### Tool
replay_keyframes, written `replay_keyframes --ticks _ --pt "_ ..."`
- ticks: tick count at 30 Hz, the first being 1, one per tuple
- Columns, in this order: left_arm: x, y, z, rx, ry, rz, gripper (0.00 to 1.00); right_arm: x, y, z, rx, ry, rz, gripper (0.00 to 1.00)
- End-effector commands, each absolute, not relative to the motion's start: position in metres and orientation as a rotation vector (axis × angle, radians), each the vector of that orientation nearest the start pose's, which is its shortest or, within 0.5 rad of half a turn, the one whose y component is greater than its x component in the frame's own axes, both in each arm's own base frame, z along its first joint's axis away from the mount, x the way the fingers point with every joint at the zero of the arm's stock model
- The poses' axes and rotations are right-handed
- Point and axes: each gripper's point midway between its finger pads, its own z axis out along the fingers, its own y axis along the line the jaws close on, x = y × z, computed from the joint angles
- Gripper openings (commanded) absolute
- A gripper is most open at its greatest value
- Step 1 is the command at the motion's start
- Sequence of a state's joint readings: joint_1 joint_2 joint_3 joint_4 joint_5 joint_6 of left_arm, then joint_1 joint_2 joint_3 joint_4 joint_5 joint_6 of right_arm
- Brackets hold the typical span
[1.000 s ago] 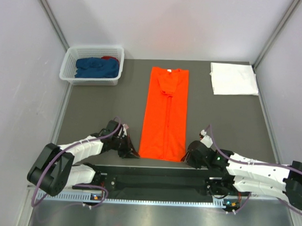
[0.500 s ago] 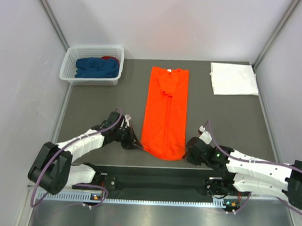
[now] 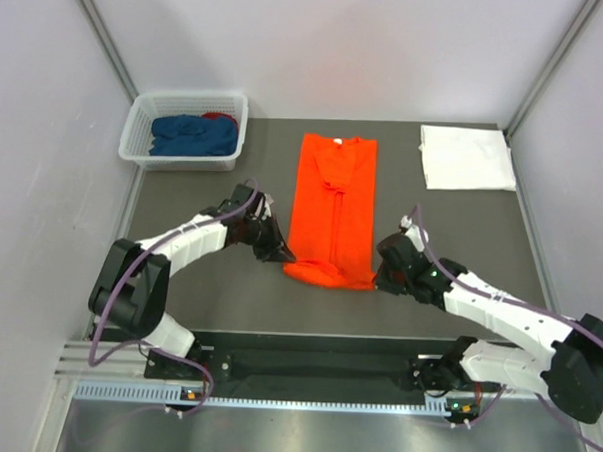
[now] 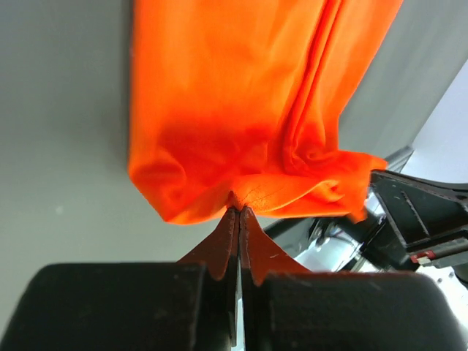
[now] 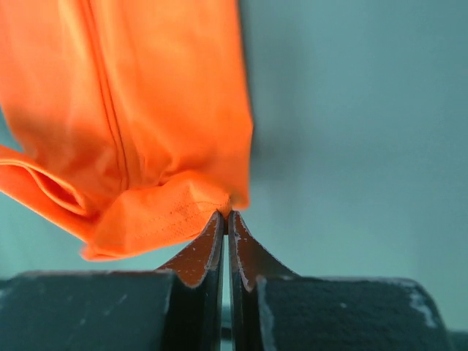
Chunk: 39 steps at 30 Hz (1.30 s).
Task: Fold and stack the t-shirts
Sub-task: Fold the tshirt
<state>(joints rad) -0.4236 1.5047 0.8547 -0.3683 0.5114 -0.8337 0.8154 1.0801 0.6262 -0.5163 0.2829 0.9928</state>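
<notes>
1. The orange t-shirt (image 3: pixel 333 202) lies in the centre of the top view as a long narrow strip on the table (image 3: pixel 199 292), collar toward the top of the frame. Its lower hem is raised and bunched.
2. The left hand (image 3: pixel 278 254) is pressed together on the hem's left corner. The right hand (image 3: pixel 381 279) pinches the right corner the same way. Both wrist views show fabric caught between closed fingertips.
3. The step in hand looks like the crosswise fold, bringing hem to collar.
4. Next, both hands probably need to travel level toward the top of the frame, lay the hem near the collar, then let go.
5. A white folded cloth (image 3: pixel 467 158) at upper right looks like the stack. Blue garments (image 3: pixel 193 134) wait in the basket (image 3: pixel 184 163) at upper left.
</notes>
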Motion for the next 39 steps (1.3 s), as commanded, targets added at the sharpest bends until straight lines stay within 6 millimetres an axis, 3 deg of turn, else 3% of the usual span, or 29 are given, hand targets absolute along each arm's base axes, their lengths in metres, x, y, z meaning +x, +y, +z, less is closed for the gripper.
replay_keyframes --ticks 1,3,7,8,10,15,16,18,19,21,24,25,39 --pt "0.272 -0.231 0.089 -0.36 2.766 -1.025 0.0 0.226 0.183 0.097 0.239 2.45 0.408 0.0" --pt "0.284 -0.23 0.088 -0.383 2.77 -1.031 0.0 0.24 0.184 0.104 0.195 2.431 0.389 0.0" --pt "0.321 -0.232 0.109 -0.361 2.714 -1.02 0.0 0.265 0.185 0.115 0.171 2.408 0.365 0.0" --pt "0.329 -0.227 0.101 -0.394 2.73 -0.998 0.0 0.27 0.185 0.117 0.156 2.407 0.362 0.0" --pt "0.344 -0.228 0.108 -0.397 2.711 -1.033 0.0 0.288 0.182 0.122 0.178 2.391 0.36 0.0" --pt "0.38 -0.227 0.108 -0.38 2.679 -1.058 0.0 0.328 0.18 0.123 0.131 2.408 0.339 0.0" --pt "0.387 -0.223 0.098 -0.404 2.694 -1.057 0.0 0.333 0.18 0.121 0.106 2.417 0.334 0.0" --pt "0.401 -0.224 0.101 -0.405 2.672 -1.081 0.0 0.351 0.18 0.12 0.101 2.427 0.33 0.0" --pt "0.407 -0.221 0.093 -0.422 2.68 -1.082 0.0 0.355 0.18 0.117 0.084 2.44 0.321 0.0" --pt "0.421 -0.221 0.099 -0.402 2.653 -1.096 0.0 0.37 0.177 0.115 0.089 2.443 0.303 0.0" --pt "0.433 -0.225 0.1 -0.352 2.648 -1.139 0.0 0.382 0.173 0.108 0.092 2.46 0.292 0.0" --pt "0.435 -0.223 0.092 -0.37 2.67 -1.122 0.0 0.385 0.172 0.106 0.09 2.464 0.285 0.0" --pt "0.473 -0.218 0.086 -0.374 2.623 -1.146 0.0 0.427 0.173 0.116 0.07 2.43 0.276 0.0"
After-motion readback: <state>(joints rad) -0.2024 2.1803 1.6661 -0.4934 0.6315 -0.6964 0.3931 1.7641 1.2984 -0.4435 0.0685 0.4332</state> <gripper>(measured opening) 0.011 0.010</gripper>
